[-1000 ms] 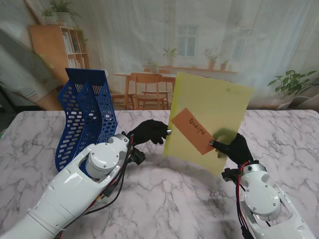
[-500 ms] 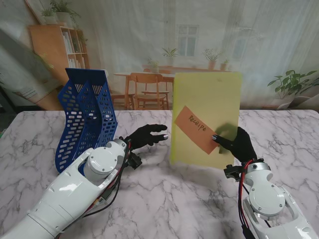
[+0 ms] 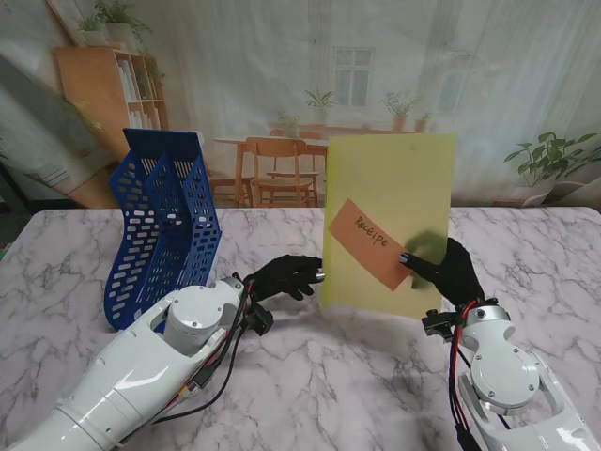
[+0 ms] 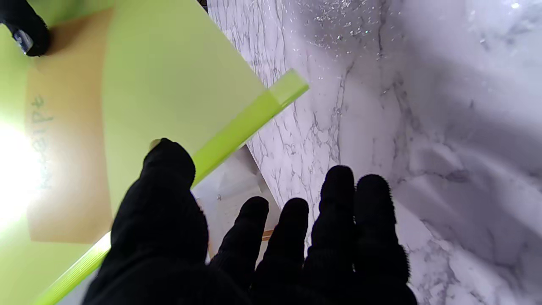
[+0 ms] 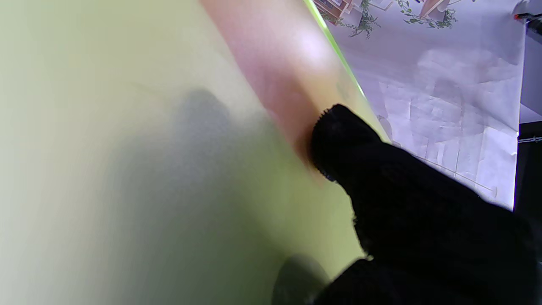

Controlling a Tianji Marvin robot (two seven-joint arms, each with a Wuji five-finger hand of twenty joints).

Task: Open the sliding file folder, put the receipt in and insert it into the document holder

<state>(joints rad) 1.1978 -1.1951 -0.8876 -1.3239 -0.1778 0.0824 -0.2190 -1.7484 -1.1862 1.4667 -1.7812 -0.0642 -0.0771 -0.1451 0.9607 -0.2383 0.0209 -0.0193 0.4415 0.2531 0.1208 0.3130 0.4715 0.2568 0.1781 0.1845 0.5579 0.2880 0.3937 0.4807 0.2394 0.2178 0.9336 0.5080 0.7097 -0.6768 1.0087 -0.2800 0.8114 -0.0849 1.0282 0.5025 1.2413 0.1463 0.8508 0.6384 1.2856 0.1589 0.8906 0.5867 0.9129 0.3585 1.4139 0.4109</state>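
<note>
The white marble table (image 3: 310, 376) is the biggest thing here. On its left side stands the blue plastic document holder with holes (image 3: 161, 230), tipped back a little. The thin yellow-green sliding file folder (image 3: 390, 221) stands upright above the middle of the table, held up off the top. The small orange paper receipt (image 3: 368, 242) shows through the folder, slanted. The right hand (image 3: 449, 271) in a black glove pinches the folder's near right part, thumb on the front and fingers behind. The left hand (image 3: 286, 275) has its fingers apart and holds nothing; its thumb tip touches the folder's left edge.
</note>
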